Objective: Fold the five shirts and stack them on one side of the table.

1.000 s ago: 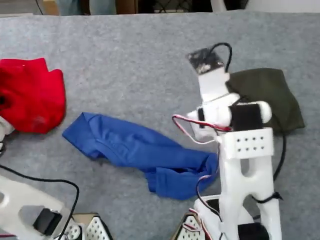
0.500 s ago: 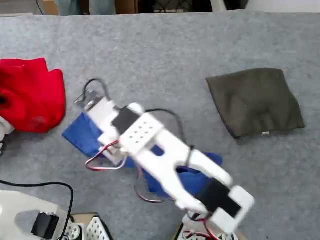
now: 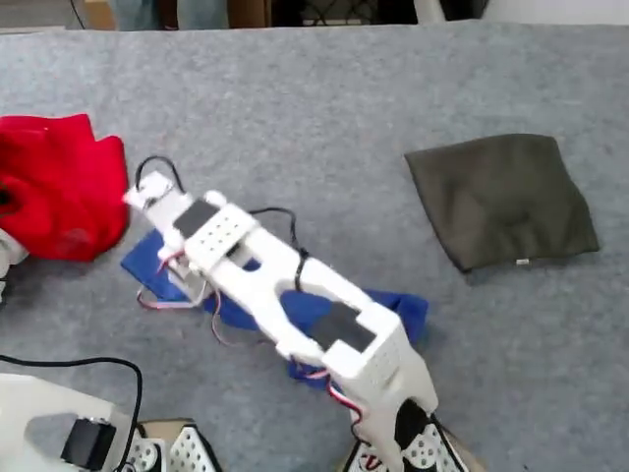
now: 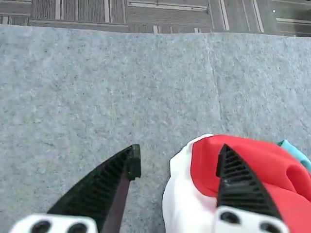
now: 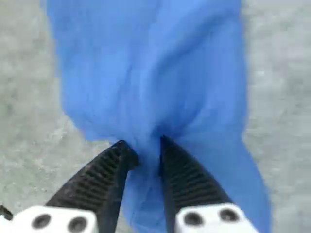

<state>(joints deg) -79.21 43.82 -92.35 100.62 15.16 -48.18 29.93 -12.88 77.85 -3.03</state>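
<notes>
Blue, softly creased fabric is bunched between the ridged black jaws of the right gripper [image 5: 143,145], which are nearly closed on one end of the blue shirt [image 5: 150,73]. The shirt is laid as a long crumpled band across the middle of the grey felt surface [image 3: 314,88]. The jaws of the left gripper [image 4: 179,150] are spread wide with nothing held, one above bare felt, the other above a rumpled red shirt [image 3: 59,187] heaped at the surface's edge, with white cloth [image 4: 180,204] beside it. An olive shirt [image 3: 501,197], folded flat into a rough square, is seen well apart on the opposite side.
</notes>
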